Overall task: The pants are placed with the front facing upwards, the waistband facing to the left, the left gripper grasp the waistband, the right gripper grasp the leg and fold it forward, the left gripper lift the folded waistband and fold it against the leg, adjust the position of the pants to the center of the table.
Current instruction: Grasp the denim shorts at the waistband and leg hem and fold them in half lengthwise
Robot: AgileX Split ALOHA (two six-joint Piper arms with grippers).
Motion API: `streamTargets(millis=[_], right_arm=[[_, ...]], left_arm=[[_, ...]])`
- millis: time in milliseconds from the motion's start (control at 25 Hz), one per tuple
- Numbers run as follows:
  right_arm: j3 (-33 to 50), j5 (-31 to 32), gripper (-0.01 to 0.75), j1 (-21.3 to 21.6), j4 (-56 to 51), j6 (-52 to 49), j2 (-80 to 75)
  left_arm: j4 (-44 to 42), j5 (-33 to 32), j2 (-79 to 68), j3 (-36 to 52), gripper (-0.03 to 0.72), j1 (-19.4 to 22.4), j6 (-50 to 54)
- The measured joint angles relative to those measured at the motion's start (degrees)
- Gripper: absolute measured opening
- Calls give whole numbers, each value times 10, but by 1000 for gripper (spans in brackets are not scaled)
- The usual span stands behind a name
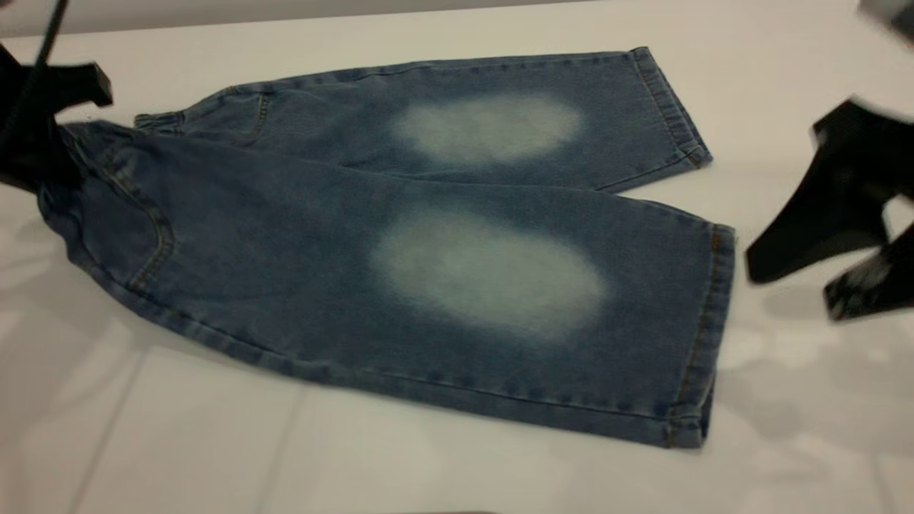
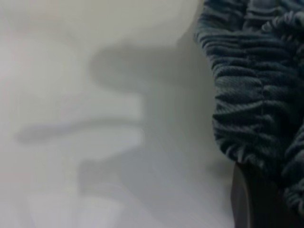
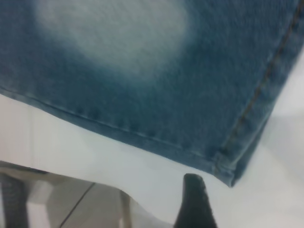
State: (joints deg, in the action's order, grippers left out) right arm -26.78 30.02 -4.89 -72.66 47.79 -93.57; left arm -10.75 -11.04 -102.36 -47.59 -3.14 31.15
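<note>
Fingers, left gripper [image 1: 50,153]: at the waistband [image 1: 71,153] end of the pants [image 1: 400,264], black body lying over the gathered denim; in the left wrist view one dark finger [image 2: 256,199] sits against the ruched band, and the pair is closed on cloth. Fingers, right gripper [image 1: 821,264]: parted, holding nothing, just off the hem of the near leg [image 1: 493,285] and not touching it; one fingertip [image 3: 192,202] shows beside the hem corner in the right wrist view.

Pants: flat on the white desk [image 1: 178,442], front up, both pale knee patches showing, unfolded. Long axis runs left to right, waistband toward the left arm, cuffs toward the right arm. Far leg [image 1: 493,121] lies alongside the near one.

Key relation: near-leg hem lies directly leftward of the right gripper, which is the nearer arm to it.

Containers: none seen.
</note>
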Motion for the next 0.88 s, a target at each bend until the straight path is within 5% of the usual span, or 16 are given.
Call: streamTargets(millis=[520,880], right_arm=[[-5,108,437,-3,-211,168,-228],[-12,109,437,-76,-316,243,-276]], left_arm=[[0,-4,7,0,89,-6,-1],[0,-6,7,0,89,-6,-1]])
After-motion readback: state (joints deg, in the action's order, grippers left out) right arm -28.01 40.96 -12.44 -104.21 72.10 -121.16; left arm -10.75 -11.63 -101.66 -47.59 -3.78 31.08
